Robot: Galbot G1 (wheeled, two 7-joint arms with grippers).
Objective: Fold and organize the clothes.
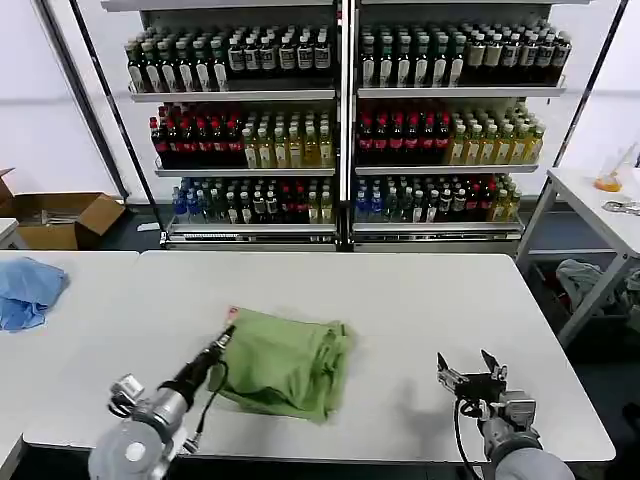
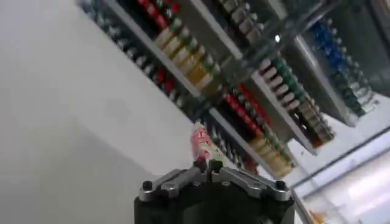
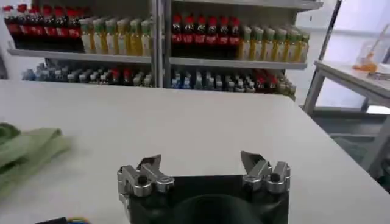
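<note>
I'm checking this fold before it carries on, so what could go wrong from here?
1. The left claw is shut on a corner of the green polo shirt, showing pink print. So small a pinch might slip, or pulling could drag the bunched shirt instead of folding it.
2. The shirt lies crumpled and uneven, so further folds may come out lopsided.
3. The right claw hangs open above the white table, apart from the shirt, so nothing pins the cloth down.
</note>
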